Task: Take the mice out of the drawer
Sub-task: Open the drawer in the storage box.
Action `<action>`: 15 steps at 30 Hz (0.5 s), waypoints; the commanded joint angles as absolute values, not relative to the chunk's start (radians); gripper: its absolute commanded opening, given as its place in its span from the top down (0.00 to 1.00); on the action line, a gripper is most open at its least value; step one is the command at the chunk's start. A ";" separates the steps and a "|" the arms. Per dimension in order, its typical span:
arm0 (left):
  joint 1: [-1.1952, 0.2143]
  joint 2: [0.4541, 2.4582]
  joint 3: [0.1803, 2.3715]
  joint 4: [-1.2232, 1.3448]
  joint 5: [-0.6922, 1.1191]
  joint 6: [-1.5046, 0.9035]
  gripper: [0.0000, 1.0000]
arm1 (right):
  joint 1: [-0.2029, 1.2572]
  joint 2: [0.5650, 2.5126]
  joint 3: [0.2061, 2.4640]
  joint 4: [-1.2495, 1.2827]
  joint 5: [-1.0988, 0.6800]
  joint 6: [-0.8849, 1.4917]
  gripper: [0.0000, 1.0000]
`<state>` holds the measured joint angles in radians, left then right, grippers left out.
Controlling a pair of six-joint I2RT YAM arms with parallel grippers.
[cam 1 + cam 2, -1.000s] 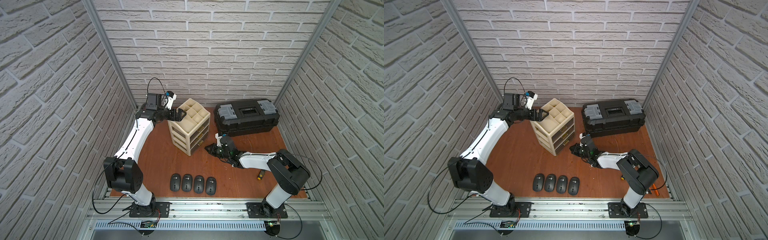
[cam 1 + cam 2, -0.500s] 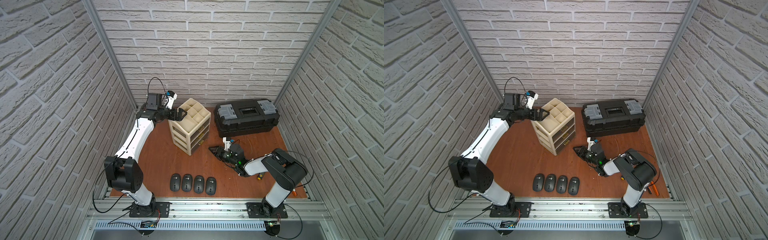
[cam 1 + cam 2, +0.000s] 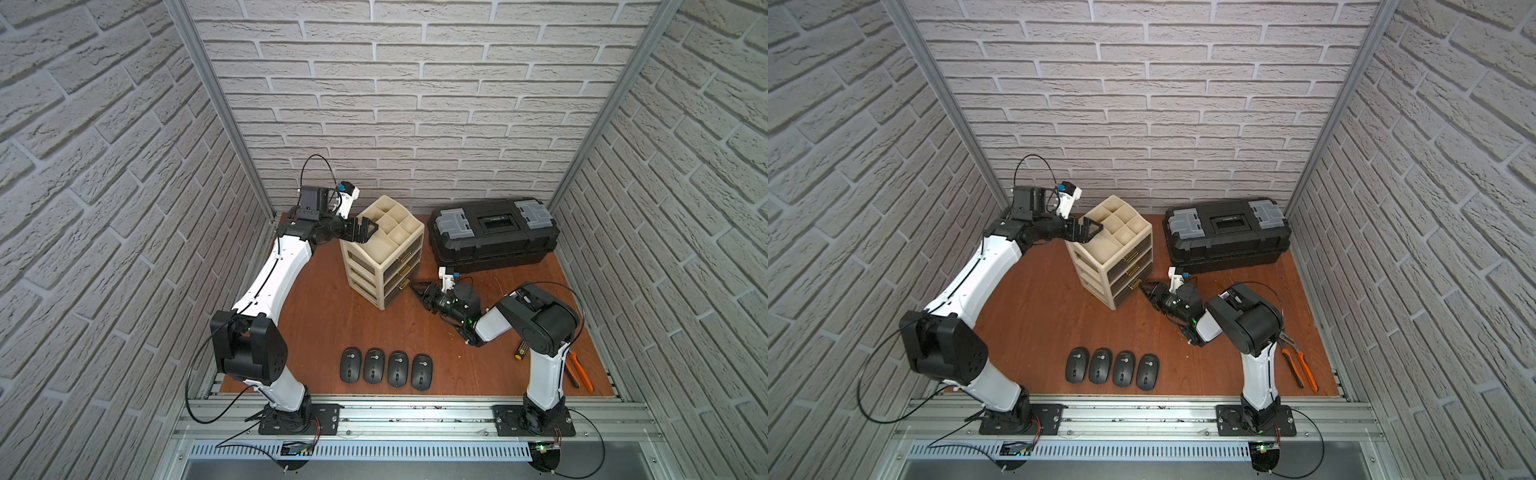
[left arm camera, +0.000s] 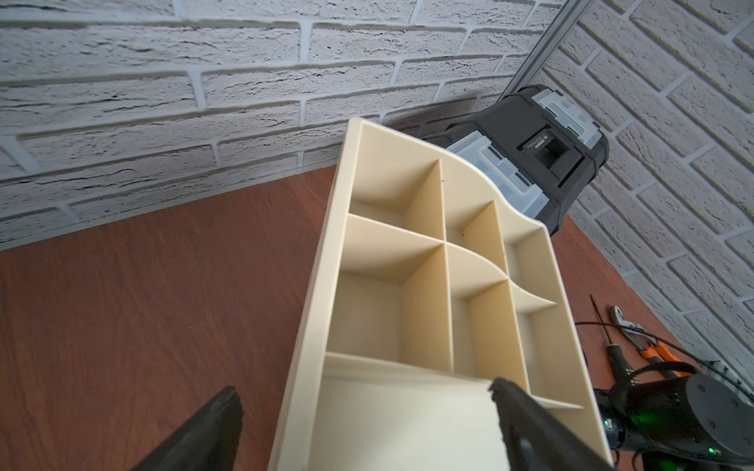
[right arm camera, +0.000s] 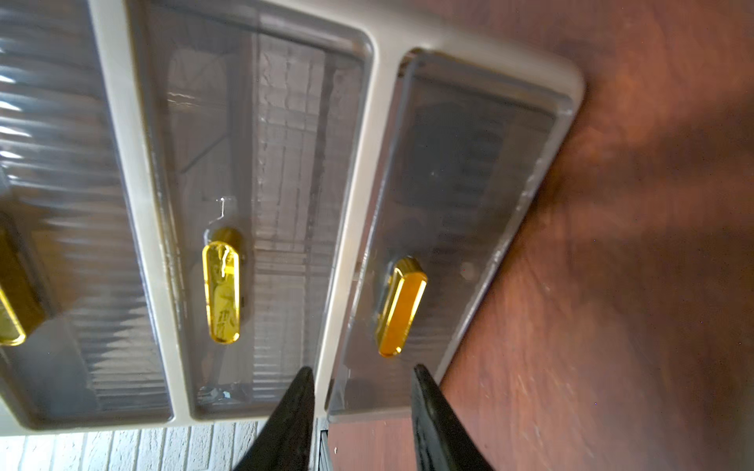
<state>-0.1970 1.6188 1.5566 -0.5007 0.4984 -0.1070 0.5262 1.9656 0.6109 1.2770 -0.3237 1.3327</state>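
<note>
While pointing the right gripper [image 5: 362, 369] at the lowest drawer [image 5: 449, 228] of the beige drawer unit [image 3: 384, 253], holds its fingers [image 5: 298, 407] partly apart and closed on nothing, tips just short of the drawer's gold handle [image 5: 402, 306]. Shows that drawer slightly ajar, smoky front a little proud of the frame, with a dark shape [image 5: 453, 155] dim behind it; cannot tell what. Spreads the left gripper [image 3: 369, 229] wide at the top of the unit, one finger [image 4: 518, 416] above the open top tray [image 4: 408, 253], its mate out beside the unit's side wall, gripping nothing; cannot tell whether touching. Lined up side by side near the front edge of the wooden table [image 3: 316, 316], in both top views, well apart from both grippers and outside the unit: four mice [image 3: 397, 369], small white logos showing. Set at the back, near the unit: black toolbox [image 3: 494, 232], lid shut. Lying by the right arm's base: orange-handled pliers [image 3: 579, 372] and yellow-capped screwdriver [image 3: 519, 351].
</note>
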 commanded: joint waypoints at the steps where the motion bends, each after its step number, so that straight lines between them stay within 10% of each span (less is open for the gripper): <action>1: -0.217 1.688 1.514 -0.588 0.478 -0.087 0.02 | 0.525 1.971 0.636 1.323 -0.339 1.344 0.60; 15: -0.218 1.686 1.519 -0.594 0.476 -0.085 0.02 | 0.526 2.039 0.678 1.316 -0.335 1.354 0.60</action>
